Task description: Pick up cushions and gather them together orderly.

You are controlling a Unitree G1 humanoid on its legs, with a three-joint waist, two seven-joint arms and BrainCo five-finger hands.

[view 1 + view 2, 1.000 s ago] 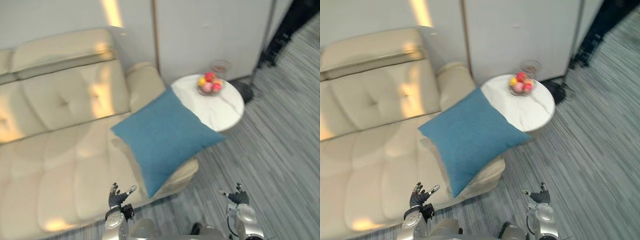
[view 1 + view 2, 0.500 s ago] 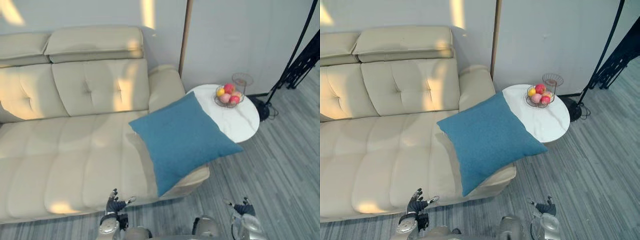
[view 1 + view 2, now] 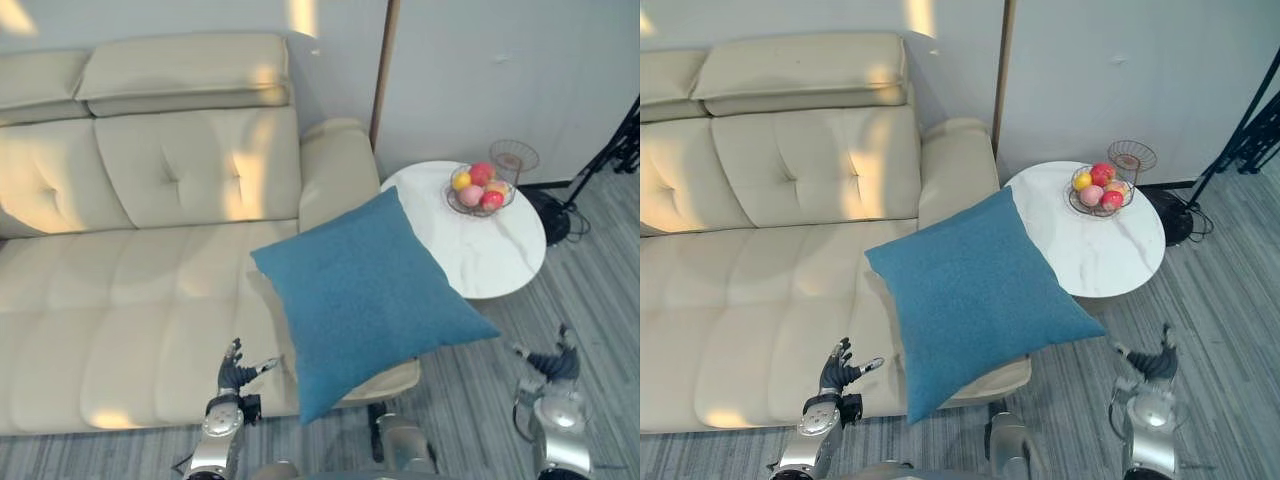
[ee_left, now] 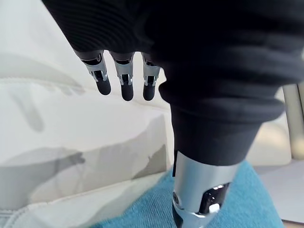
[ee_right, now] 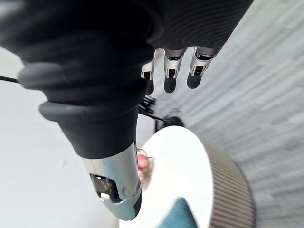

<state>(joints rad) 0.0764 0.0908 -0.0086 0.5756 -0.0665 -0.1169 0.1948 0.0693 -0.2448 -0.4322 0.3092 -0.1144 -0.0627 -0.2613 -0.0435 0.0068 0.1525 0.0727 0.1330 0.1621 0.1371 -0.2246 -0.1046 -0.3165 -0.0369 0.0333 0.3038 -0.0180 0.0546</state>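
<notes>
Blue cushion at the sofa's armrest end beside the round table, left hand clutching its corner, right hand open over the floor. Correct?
Not the grip. The left eye view shows the left hand open and holding nothing, beside the blue cushion, at the front edge of the sofa. The cushion's place by the round table and the right hand open over the floor are right.

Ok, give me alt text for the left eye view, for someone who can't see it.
A blue cushion lies over the right end of a cream sofa, one corner overhanging toward a round white table with a fruit bowl. The robot's left hand and right hand are open below, holding nothing.
</notes>
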